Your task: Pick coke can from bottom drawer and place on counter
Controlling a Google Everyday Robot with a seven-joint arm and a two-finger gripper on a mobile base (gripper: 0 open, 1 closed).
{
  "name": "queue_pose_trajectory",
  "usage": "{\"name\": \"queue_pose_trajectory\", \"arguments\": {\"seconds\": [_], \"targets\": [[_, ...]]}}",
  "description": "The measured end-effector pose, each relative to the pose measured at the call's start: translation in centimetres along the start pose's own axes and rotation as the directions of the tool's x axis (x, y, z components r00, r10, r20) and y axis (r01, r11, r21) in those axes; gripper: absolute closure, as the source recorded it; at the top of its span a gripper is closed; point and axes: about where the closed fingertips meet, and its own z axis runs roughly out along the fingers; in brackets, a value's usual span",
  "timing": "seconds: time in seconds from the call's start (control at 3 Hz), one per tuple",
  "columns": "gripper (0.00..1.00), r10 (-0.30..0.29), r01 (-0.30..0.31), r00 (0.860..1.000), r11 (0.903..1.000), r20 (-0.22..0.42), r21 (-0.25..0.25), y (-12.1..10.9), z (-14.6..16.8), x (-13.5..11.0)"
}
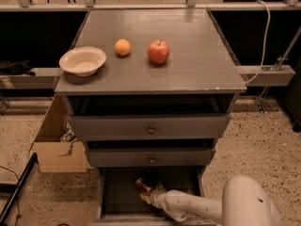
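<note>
The bottom drawer point(117, 197) is pulled open at the foot of the grey cabinet and shows a dark floor. The coke can point(143, 184), red and partly hidden, lies on that floor near the drawer's back. My gripper point(149, 194) reaches into the drawer from the right on a white arm and sits right at the can, touching or nearly touching it. The counter point(197, 65) is the wide grey top of the cabinet, above two shallower drawers with round knobs.
On the counter stand a white bowl point(83, 60) at the left, a small orange point(122, 47) and a red apple point(159, 52). An open cardboard box point(56, 147) sits on the speckled floor left of the cabinet. A rail and cable run behind.
</note>
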Motion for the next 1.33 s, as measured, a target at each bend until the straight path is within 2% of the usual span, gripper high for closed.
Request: {"name": "queue_pose_trajectory", "arguments": {"seconds": [0.67,1.0,1.33], "targets": [[0.88,0.000,0.000,1.000,1.0000,0.000,0.000,0.01,0.00,0.00],[1.00,0.000,0.000,1.000,1.0000,0.000,0.000,0.01,0.00,0.00],[1.00,0.000,0.000,1.000,1.0000,0.000,0.000,0.01,0.00,0.00]]}}
